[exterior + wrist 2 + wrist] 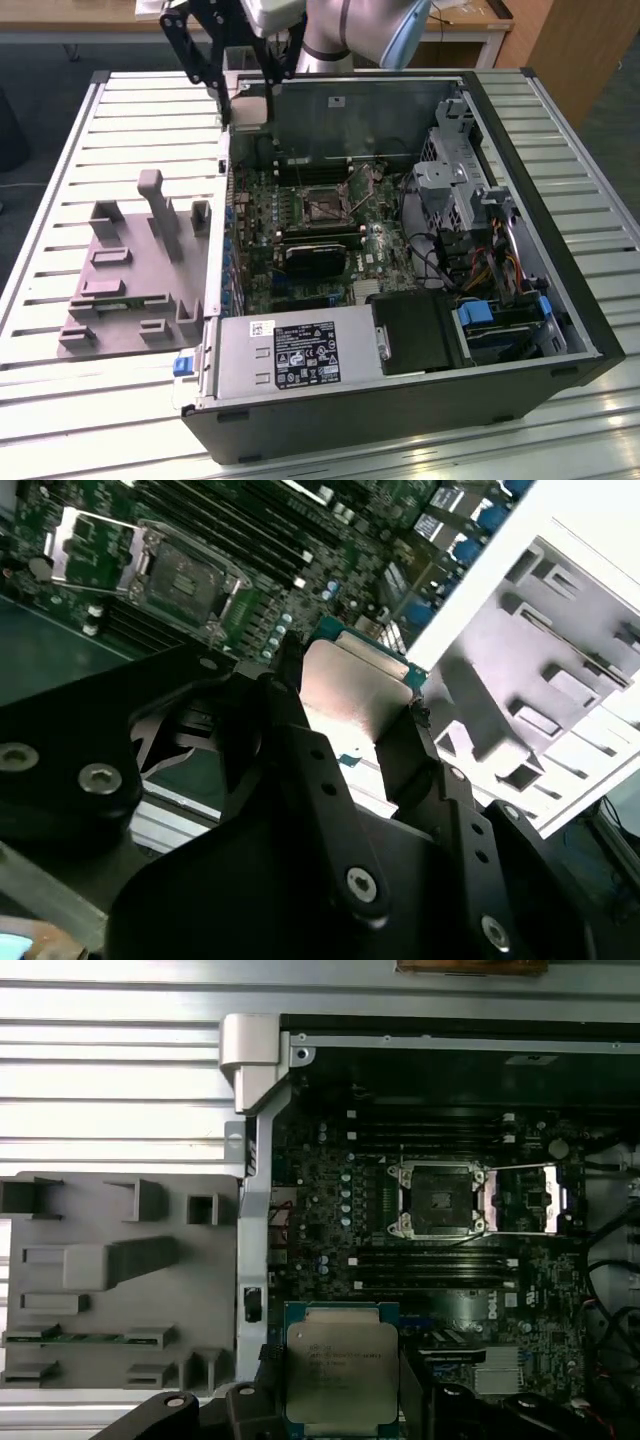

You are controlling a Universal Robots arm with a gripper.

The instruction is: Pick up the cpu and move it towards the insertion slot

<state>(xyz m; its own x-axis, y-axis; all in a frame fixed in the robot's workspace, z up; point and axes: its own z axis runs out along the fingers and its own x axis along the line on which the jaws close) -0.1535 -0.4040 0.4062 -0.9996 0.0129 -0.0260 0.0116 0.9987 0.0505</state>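
Observation:
The cpu (342,1368), a flat square chip with a silvery top and a thin green rim, hangs between my gripper's (342,1405) black fingers (285,730). In the exterior view my gripper (248,98) is shut on the cpu (250,108) above the back corner of the open computer case, on the exterior view's left. The insertion slot (325,205) is the square silver-framed socket with a dark centre on the green motherboard. In both wrist views the insertion slot (440,1198) (185,580) lies apart from the chip, with its metal cover plate (525,1200) folded open beside it.
A grey plastic fixture (130,270) with upright blocks lies on the slatted metal table (60,180), at the case's left in the exterior view. Inside the case are a black finned module (315,255), a silver power supply (290,355), drive bays (470,195) and loose cables (440,260).

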